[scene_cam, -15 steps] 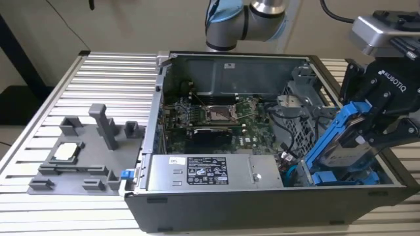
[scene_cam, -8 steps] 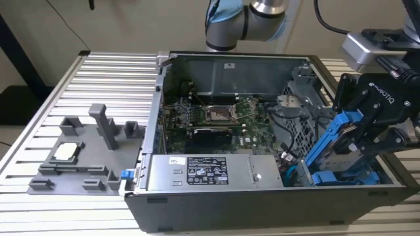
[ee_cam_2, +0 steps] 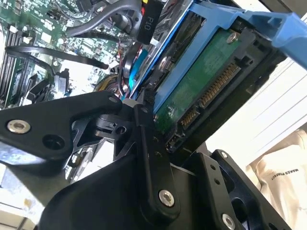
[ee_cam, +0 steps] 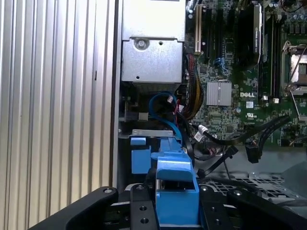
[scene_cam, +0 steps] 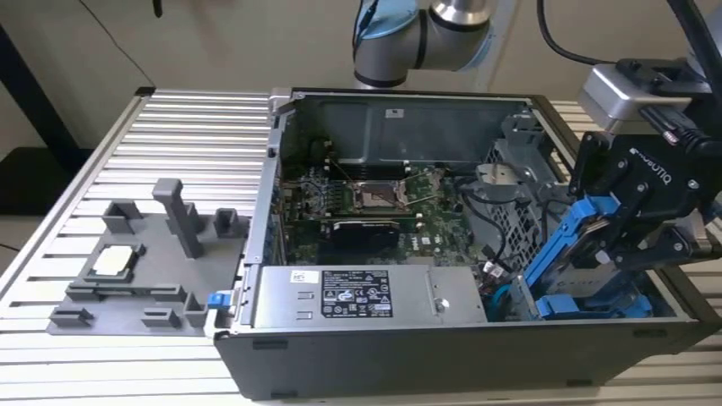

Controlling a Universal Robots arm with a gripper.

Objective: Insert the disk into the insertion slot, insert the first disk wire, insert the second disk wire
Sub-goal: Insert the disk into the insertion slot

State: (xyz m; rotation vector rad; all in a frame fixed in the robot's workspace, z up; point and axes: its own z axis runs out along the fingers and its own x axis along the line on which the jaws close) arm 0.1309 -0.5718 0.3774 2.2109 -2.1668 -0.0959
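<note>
Disk (scene_cam: 583, 275) in the hand (scene_cam: 620, 241), and that's a firm hold: the black fingers (ee_cam: 139, 208) are closed on either side of its bright blue bracket (ee_cam: 175, 184), with the drive's green underside and connector row (ee_cam_2: 206, 81) showing right against the hand in the second wrist view. The disk is standing steeply tilted. Its lower end is down inside the computer case (scene_cam: 451, 372) below the hand, and its upper end leans up and out toward the wrist.

Just below the hand, inside the case, sits the insertion slot (scene_cam: 522, 216), the drive bay. By my reading the disk is at its mouth and not home yet, so this is the first step, the insertion itself. I'd say finishing it calls for levelling the bracket square to the bay walls and keeping it clear of the loose cables (ee_cam: 165, 108) bunched close below.

Further out from the hand lie the power-supply box (scene_cam: 361, 296) and the motherboard (scene_cam: 361, 194). Farthest off, across the ribbed bench (scene_cam: 169, 127), a grey parts fixture (scene_cam: 135, 271) sits well apart. Neither disk wire looks plugged in, as far as I can tell.
</note>
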